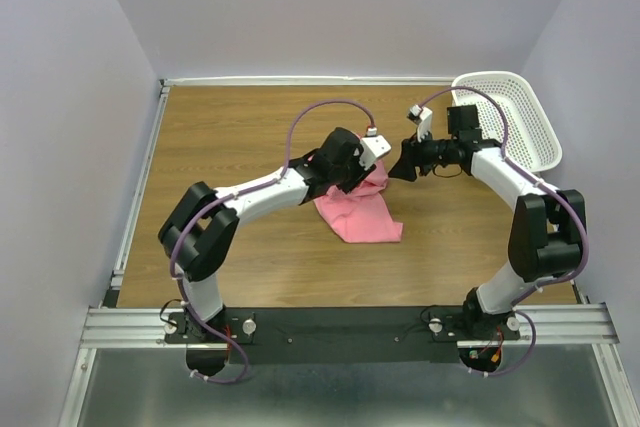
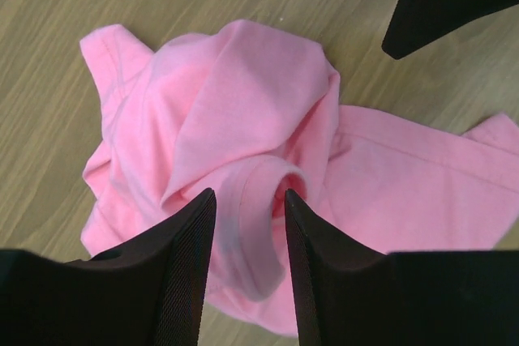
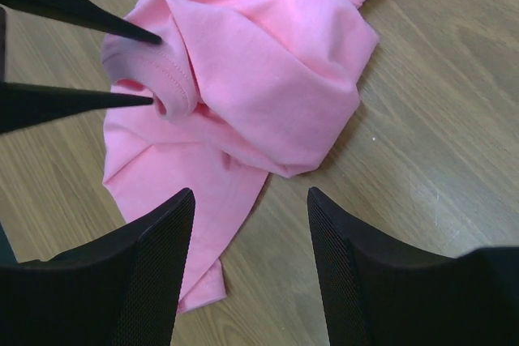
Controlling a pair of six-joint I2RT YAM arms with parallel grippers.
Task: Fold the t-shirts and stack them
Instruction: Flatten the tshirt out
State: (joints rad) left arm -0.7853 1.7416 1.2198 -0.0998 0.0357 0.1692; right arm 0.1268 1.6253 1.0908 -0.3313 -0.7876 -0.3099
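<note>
The salmon-pink t-shirt (image 1: 360,215) lies crumpled near the middle of the tabletop (image 1: 240,127), not yet spread or folded. The white basket (image 1: 520,112) sits well apart at about 2 o'clock from it.

The left pincer (image 2: 250,200) is over the middle of the heap. Its jaws are part open and closing around a raised fold. It does not grip the cloth yet. The right pincer (image 3: 249,190) hangs just beside it at about 1 o'clock. Its jaws are spread and hold nothing, over the cloth's loose edge and bare wood.

Several things could go wrong from here:

- **Slipping fold:** the left hold may be on the fold's edge alone, which could slide out as the arm lifts.
- **Extra layers:** if more than one layer is caught, the shirt would probably rise as a knot (front and back pinched together) instead of opening.
- **Poor second grip:** the right pincer may close on wood, or on a sleeve rather than the matching shoulder, so the garment would hang skewed.
- **Collision:** the two pincers are near each other, so a careless approach could knock them together or drag the heap along the tabletop.
</note>
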